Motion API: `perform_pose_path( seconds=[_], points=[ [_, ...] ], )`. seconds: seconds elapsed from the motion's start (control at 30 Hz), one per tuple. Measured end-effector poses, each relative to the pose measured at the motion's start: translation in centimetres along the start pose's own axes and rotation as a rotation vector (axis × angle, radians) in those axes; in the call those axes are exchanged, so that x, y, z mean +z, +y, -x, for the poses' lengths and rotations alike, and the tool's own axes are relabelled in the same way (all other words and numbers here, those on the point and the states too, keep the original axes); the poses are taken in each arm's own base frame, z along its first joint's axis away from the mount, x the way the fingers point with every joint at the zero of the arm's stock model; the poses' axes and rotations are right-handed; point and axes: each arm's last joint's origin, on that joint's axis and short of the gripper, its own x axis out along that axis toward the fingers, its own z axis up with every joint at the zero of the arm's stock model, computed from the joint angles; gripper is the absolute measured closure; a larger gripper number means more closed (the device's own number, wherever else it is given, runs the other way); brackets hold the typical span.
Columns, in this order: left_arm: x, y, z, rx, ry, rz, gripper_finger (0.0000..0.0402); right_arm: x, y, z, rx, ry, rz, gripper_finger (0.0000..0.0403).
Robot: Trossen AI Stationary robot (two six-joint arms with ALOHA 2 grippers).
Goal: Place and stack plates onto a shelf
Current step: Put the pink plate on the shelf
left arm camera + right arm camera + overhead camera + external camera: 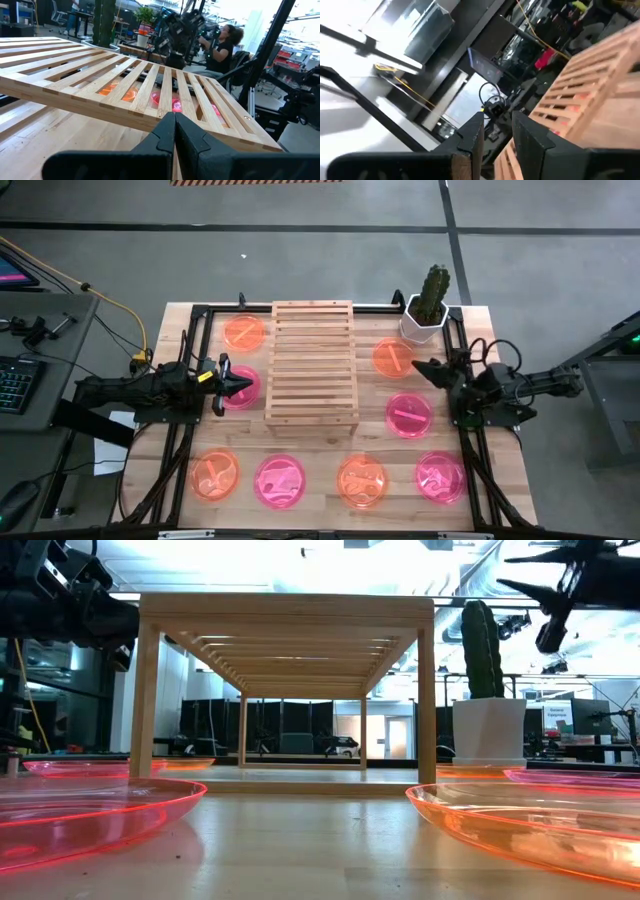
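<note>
The shelf stands at the worktop's back middle, eight plates around it. The left gripper is clenched empty beside the shelf; the right gripper is slightly released.

Plank table, slatted shelf, eight plates, potted cactus
</note>
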Motion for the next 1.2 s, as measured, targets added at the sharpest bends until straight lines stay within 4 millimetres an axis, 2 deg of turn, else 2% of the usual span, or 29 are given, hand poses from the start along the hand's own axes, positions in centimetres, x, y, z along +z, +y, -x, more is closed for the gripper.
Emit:
perform_pose_path(
  seconds=[0.07,0.2,0.37,0.5,0.63,0.8,0.97,1.07,1.2],
  points=[
    [0.0,0.0,0.0,0.000,0.000,0.000,0.0402,0.4,0.9,-0.9,-0.046,0.044,0.048,0.0320],
    [0.0,0.0,0.0,0.000,0.000,0.000,0.0401,0.1,2.2,-3.5,-0.246,0.228,0.112,0.0320],
    [0.0,0.0,0.0,0.000,0.000,0.000,0.0402,-1.7,3.1,-6.2,-0.528,0.685,-0.028,0.0320],
    [0.0,0.0,0.0,0.000,-0.001,0.000,0.0401,-4.0,3.4,-6.6,-0.781,1.034,-0.211,0.0320],
    [0.0,0.0,0.0,0.000,0.000,0.000,0.0401,-6.2,3.6,-5.3,-1.047,1.213,-0.278,0.0320],
    [0.0,0.0,0.0,0.000,0.000,0.000,0.0402,-7.5,4.4,-2.7,-1.333,1.190,-0.312,0.0320],
    [0.0,0.0,0.0,0.000,0.000,0.000,0.0401,-8.0,5.3,-0.7,-1.469,0.940,-0.328,0.0320],
    [0.0,0.0,0.0,0.000,0.000,0.000,0.0401,-8.4,4.5,0.6,-1.522,0.809,-0.323,0.0320],
    [0.0,0.0,0.0,0.000,0.000,0.000,0.0401,-9.0,2.6,1.4,-1.563,0.762,-0.323,0.0320]
  ],
)
